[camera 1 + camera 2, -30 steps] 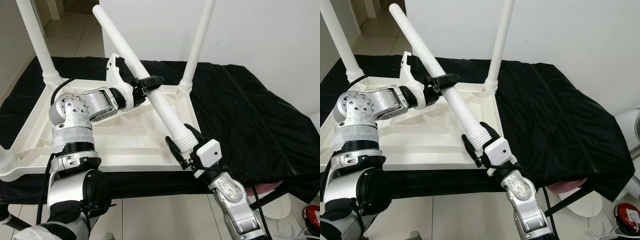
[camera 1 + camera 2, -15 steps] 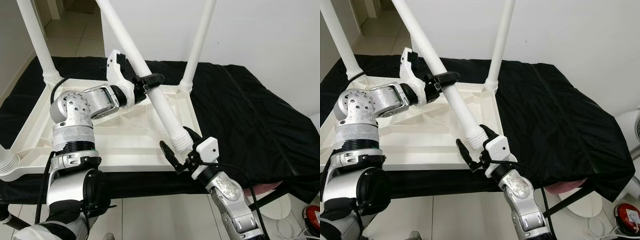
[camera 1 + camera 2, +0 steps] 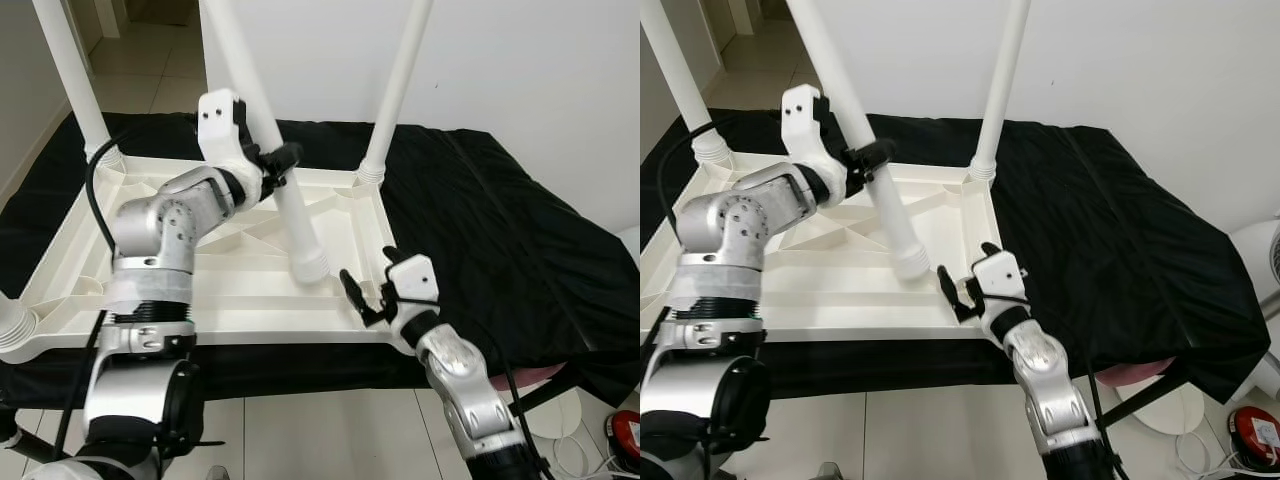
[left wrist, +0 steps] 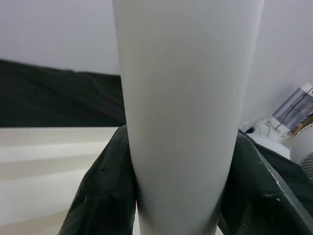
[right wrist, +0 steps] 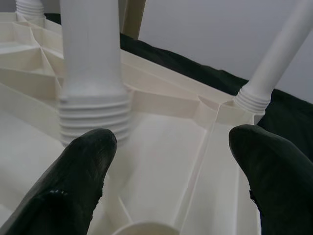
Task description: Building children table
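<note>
Tabletop [image 3: 250,290], inverted on black cloth [image 3: 480,230]. We clamped the loose leg [image 3: 290,215] in our left tool [image 3: 275,165], threads down near the 5 o'clock socket; right tool [image 3: 370,295] gaped empty beside it, ready to guide.

We see our right gripper [image 5: 171,196] with fingers spread wide over the white tabletop underside [image 5: 166,161]. A loose leg [image 5: 90,63] shows its threaded end; another leg [image 5: 279,58] stands socketed beyond.
</note>
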`<state>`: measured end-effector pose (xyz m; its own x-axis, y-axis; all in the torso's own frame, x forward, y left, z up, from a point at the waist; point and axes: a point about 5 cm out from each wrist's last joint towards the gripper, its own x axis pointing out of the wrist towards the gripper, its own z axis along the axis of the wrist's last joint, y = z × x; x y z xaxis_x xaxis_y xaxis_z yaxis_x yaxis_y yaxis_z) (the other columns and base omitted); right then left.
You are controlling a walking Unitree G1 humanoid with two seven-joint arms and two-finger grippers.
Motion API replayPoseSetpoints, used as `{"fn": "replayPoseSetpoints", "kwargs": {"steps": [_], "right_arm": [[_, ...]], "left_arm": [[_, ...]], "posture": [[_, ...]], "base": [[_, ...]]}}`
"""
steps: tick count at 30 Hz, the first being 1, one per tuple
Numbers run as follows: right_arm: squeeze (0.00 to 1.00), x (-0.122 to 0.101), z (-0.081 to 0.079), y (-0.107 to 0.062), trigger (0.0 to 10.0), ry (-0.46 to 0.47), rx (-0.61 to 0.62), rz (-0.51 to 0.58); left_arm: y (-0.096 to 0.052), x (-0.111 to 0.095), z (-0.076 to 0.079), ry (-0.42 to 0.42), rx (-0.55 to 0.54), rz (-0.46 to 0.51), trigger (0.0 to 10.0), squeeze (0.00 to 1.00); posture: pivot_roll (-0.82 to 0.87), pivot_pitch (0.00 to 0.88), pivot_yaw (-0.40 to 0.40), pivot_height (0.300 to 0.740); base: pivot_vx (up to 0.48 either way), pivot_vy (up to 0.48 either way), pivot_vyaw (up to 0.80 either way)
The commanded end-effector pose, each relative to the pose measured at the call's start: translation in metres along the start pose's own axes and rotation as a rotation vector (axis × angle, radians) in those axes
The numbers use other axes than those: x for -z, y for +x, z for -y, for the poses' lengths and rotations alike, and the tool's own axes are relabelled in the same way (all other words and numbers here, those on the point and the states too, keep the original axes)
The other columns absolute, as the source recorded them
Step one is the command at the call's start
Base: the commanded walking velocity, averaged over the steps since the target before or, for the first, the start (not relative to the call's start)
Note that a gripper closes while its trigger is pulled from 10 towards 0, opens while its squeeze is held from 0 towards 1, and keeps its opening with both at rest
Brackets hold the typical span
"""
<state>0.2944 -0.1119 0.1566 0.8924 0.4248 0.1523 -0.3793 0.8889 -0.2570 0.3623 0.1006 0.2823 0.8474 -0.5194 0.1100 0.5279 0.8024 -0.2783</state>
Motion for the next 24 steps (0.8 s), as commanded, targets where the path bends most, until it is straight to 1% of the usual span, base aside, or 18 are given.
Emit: {"fn": "replayPoseSetpoints", "kwargs": {"steps": [1, 3, 4, 5, 7, 8, 10, 11, 12, 14, 15, 17, 18, 19, 20, 21, 22, 24], "right_arm": [[0.00, 0.005, -0.001, 0.001, 10.0, 0.000, -0.005, -0.033], [0.00, 0.003, -0.002, 0.003, 10.0, -0.002, -0.012, -0.031], [0.00, -0.002, -0.003, 0.011, 10.0, -0.008, -0.028, -0.026], [0.00, -0.003, -0.004, 0.013, 10.0, -0.012, -0.031, -0.023], [0.00, -0.004, -0.004, 0.014, 10.0, -0.014, -0.033, -0.023], [0.00, -0.008, -0.004, 0.018, 10.0, -0.013, -0.041, -0.017], [0.00, -0.015, -0.004, 0.025, 10.0, -0.010, -0.052, -0.013], [0.00, -0.015, -0.004, 0.025, 10.0, -0.010, -0.052, -0.013], [0.00, -0.017, -0.003, 0.027, 10.0, -0.010, -0.054, -0.013], [0.00, -0.021, -0.002, 0.031, 10.0, -0.022, -0.049, -0.013], [0.00, -0.021, -0.002, 0.031, 10.0, -0.022, -0.049, -0.013], [0.00, -0.025, 0.001, 0.035, 10.0, -0.044, -0.042, -0.016], [0.00, -0.025, 0.001, 0.035, 10.0, -0.044, -0.042, -0.016], [0.00, -0.025, 0.002, 0.036, 10.0, -0.051, -0.037, -0.019], [0.00, -0.025, 0.005, 0.039, 10.0, -0.072, -0.038, -0.026], [0.00, -0.025, 0.005, 0.039, 10.0, -0.072, -0.038, -0.026], [0.00, -0.025, 0.006, 0.041, 10.0, -0.082, -0.033, -0.028], [0.00, -0.025, 0.006, 0.041, 10.0, -0.082, -0.033, -0.028]], "left_arm": [[0.000, -0.002, 0.005, 0.030, 0.011, 0.030, 10.0, 0.00], [0.000, -0.003, 0.007, 0.036, 0.011, 0.041, 10.0, 0.00], [0.002, -0.005, 0.014, 0.096, 0.008, 0.088, 10.0, 0.00], [0.003, -0.006, 0.016, 0.119, 0.007, 0.102, 10.0, 0.00], [0.003, -0.006, 0.018, 0.133, 0.007, 0.110, 10.0, 0.00], [0.004, -0.006, 0.024, 0.165, 0.011, 0.125, 10.0, 0.00], [0.006, -0.005, 0.036, 0.202, 0.020, 0.151, 10.0, 0.00], [0.006, -0.005, 0.036, 0.202, 0.020, 0.151, 10.0, 0.00], [0.006, -0.004, 0.039, 0.211, 0.023, 0.160, 10.0, 0.00], [0.007, 0.001, 0.047, 0.260, 0.022, 0.170, 10.0, 0.00], [0.007, 0.001, 0.047, 0.260, 0.022, 0.170, 10.0, 0.00], [0.009, 0.007, 0.058, 0.265, 0.026, 0.181, 10.0, 0.00], [0.009, 0.007, 0.058, 0.265, 0.026, 0.181, 10.0, 0.00], [0.010, 0.009, 0.062, 0.265, 0.031, 0.187, 10.0, 0.00], [0.011, 0.013, 0.072, 0.266, 0.049, 0.193, 10.0, 0.00], [0.011, 0.013, 0.072, 0.266, 0.049, 0.193, 10.0, 0.00], [0.011, 0.015, 0.075, 0.271, 0.058, 0.196, 10.0, 0.00], [0.011, 0.015, 0.075, 0.271, 0.058, 0.196, 10.0, 0.00]], "posture": [[0.01, 0.000, -0.091, 0.740], [0.01, 0.000, -0.093, 0.740], [0.01, 0.000, -0.099, 0.740], [0.02, 0.000, -0.102, 0.740], [0.02, 0.000, -0.102, 0.740], [0.02, 0.000, -0.105, 0.740], [0.02, 0.000, -0.108, 0.740], [0.02, 0.000, -0.108, 0.740], [0.02, 0.000, -0.108, 0.740], [0.02, 0.000, -0.117, 0.740], [0.02, 0.000, -0.117, 0.740], [0.02, 0.000, -0.120, 0.740], [0.02, 0.000, -0.120, 0.740], [0.02, 0.000, -0.120, 0.740], [0.02, 0.000, -0.127, 0.740], [0.02, 0.000, -0.127, 0.740], [0.02, 0.000, -0.127, 0.740], [0.02, 0.000, -0.127, 0.740]], "base": [[0.000, 0.000, 0.00], [0.000, 0.000, 0.00], [0.000, 0.000, 0.00], [0.000, 0.000, 0.00], [0.000, 0.000, 0.00], [0.000, 0.000, 0.00], [0.000, 0.000, 0.00], [0.000, 0.000, 0.00], [0.000, 0.000, 0.00], [0.000, 0.000, 0.00], [0.000, 0.000, 0.00], [0.000, 0.000, 0.00], [0.000, 0.000, 0.00], [0.000, 0.000, 0.00], [0.000, 0.000, 0.00], [0.000, 0.000, 0.00], [0.000, 0.000, 0.00], [0.000, 0.000, 0.00]]}}
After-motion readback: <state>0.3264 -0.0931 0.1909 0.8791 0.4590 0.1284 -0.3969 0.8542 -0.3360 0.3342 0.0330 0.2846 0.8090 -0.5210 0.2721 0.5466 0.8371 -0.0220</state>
